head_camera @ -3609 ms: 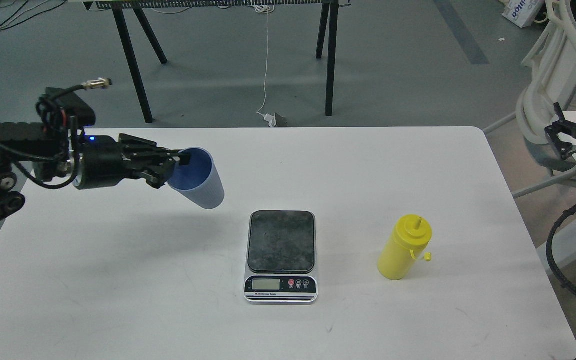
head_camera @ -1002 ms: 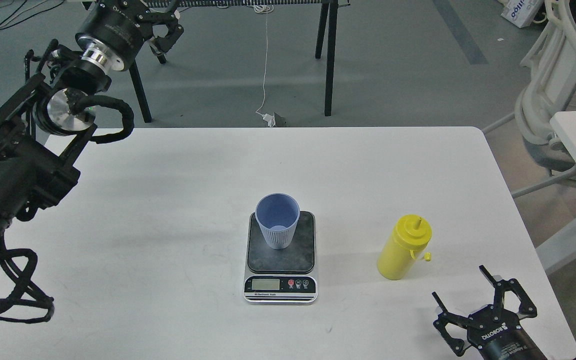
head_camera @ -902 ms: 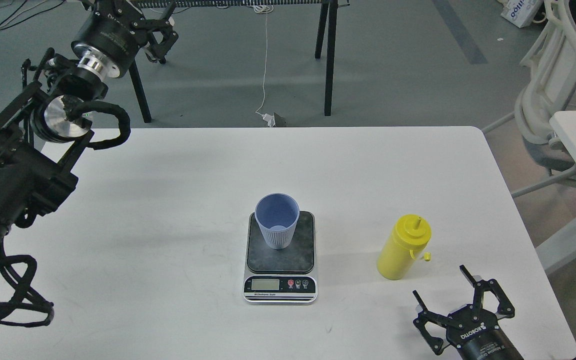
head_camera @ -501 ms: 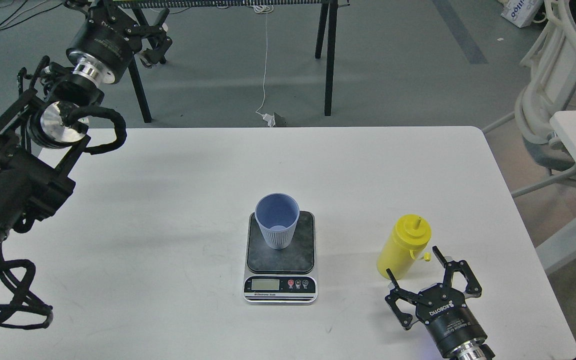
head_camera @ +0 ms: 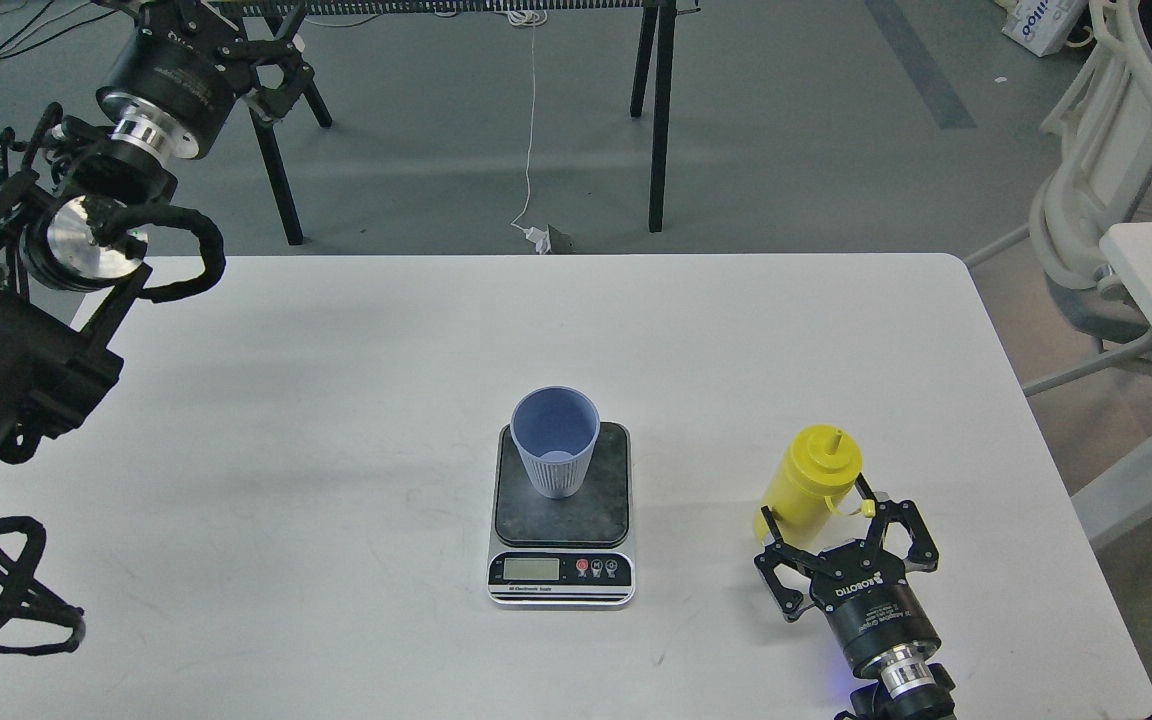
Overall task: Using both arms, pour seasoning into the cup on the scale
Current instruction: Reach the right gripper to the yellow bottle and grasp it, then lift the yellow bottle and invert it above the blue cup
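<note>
Head view: right black claw gripper (head_camera: 814, 520) has advanced since half a second ago, its spread fingers now flanking the tall yellow squeeze bottle (head_camera: 804, 482). Left gripper (head_camera: 274, 52) has lifted away, fingers apart. Ribbed pale blue cup (head_camera: 555, 441) sits on the dark-plated scale (head_camera: 561, 520), left of the bottle, on the white table (head_camera: 336, 400); grey floor beyond.

The white bench (head_camera: 336, 400) carries the scale (head_camera: 561, 512) near its middle and the yellow bottle (head_camera: 804, 482) standing to its right

We count one pale blue ribbed plastic cup (head_camera: 555, 442), one flat digital kitchen scale (head_camera: 561, 515), one yellow plastic squeeze bottle (head_camera: 806, 485), and two black claw grippers (head_camera: 844, 537) (head_camera: 261, 62).
</note>
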Robot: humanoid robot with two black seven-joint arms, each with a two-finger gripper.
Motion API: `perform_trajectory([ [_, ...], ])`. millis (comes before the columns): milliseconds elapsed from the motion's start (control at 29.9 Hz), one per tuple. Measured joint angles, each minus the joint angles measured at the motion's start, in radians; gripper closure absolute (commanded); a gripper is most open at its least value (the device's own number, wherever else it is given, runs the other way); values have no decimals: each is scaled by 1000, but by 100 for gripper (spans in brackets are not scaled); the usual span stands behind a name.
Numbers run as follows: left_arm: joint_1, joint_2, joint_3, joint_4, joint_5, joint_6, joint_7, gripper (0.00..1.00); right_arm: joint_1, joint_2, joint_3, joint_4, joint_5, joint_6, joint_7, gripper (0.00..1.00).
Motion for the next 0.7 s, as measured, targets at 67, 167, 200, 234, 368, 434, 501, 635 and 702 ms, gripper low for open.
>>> perform_trajectory([
  [67, 0, 1, 0, 0, 0, 0, 0, 0, 11, 7, -2, -8, 0, 0, 4, 7],
  [167, 0, 1, 1, 0, 0, 0, 0, 0, 27, 25, -2, -14, 0, 0, 11, 10],
  [200, 0, 1, 1, 0, 0, 0, 0, 0, 36, 29, -1, -15, 0, 0, 13, 12],
  [234, -1, 1, 1, 0, 0, 0, 0, 0, 47, 31, 0, -19, 0, 0, 14, 15],
  [368, -2, -3, 2, 0, 0, 0, 0, 0, 84, 35, -1, -50, 0, 0, 16, 37],
  [434, -2, -4, 2, 0, 0, 1, 0, 0, 103, 38, -4, -59, -1, 0, 16, 48],
  [501, -2, -1, 1, 0, 0, 1, -1, 0, 113, 41, -6, -59, -1, 0, 16, 54],
  [635, -2, 14, -7, -1, -1, 1, -1, 0, 133, 38, -3, -38, -1, 0, 16, 60],
  [702, -2, 17, -15, -5, -2, 0, -1, 0, 149, 21, 0, -19, -9, 0, 16, 60],
])
